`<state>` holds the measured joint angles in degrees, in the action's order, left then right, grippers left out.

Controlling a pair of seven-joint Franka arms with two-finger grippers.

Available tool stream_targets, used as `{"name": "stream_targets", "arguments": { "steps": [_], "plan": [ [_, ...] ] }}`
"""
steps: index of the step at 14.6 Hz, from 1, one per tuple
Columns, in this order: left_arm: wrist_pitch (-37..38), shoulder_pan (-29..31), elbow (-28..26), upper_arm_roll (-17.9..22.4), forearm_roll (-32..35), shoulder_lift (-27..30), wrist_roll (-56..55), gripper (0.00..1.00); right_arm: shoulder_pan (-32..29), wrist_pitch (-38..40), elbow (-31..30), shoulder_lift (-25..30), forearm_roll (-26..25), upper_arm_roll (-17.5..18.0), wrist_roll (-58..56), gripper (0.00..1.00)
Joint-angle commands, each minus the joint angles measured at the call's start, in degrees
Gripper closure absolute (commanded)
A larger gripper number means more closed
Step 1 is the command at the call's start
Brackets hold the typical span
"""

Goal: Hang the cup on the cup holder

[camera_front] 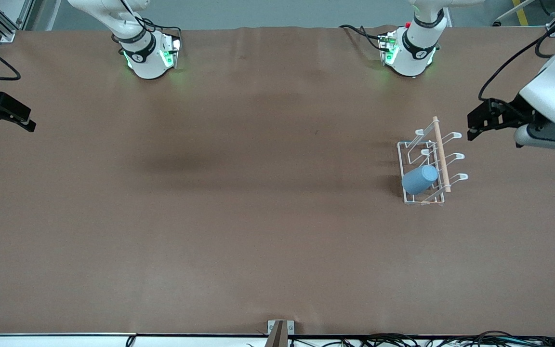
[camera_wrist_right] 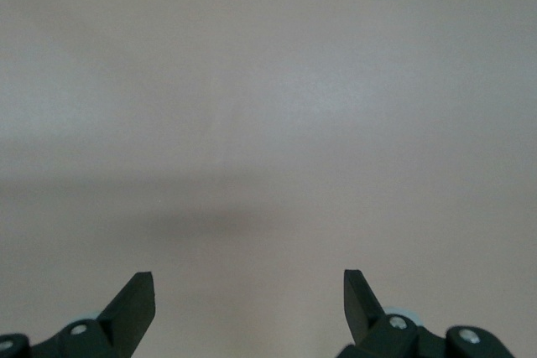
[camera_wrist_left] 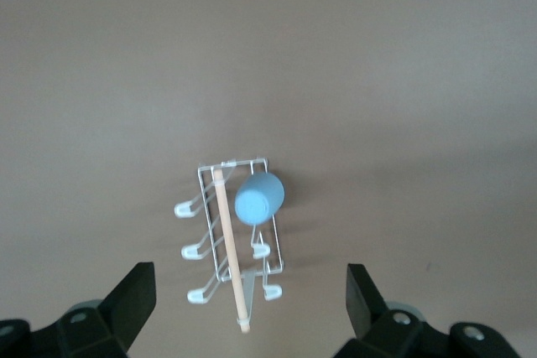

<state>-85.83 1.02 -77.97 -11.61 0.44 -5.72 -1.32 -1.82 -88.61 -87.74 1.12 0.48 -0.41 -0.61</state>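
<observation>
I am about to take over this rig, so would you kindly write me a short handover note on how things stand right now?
Left end effector: open, holding nothing, up in the air at the left arm's end of the table, beside the cup holder.
Right end effector: open, holding nothing, waiting at the right arm's end of the table.
Cup holder: upright on the table, toward the left arm's end.
Cup: hung mouth-down over a prong of the holder, on the prong nearest the front camera on its side.
Done: the cup looks hung and released.
Left: apparently nothing but parking the left arm.
</observation>
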Motion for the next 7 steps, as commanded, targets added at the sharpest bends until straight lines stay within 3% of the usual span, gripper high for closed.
{"name": "stream_targets", "arguments": {
  "steps": [1,4,7],
  "plan": [
    [-0.8,0.1,-10.5,1.3,-1.9,8.2,-0.6,0.0,-0.6,0.1,-0.8,0.6,-0.5,0.6,-0.6,0.0],
    [-1.8,0.8,-16.8,1.3,-2.0,13.2,-1.0,0.0,-0.6,1.1,-0.8,0.7,-0.5,0.6,-0.6,0.0],
    [-2.1,0.9,-19.8,2.2,-1.8,15.6,-1.1,0.0,-0.6,1.2,-0.8,0.6,-0.5,0.6,-0.6,0.0]
  ]
}}
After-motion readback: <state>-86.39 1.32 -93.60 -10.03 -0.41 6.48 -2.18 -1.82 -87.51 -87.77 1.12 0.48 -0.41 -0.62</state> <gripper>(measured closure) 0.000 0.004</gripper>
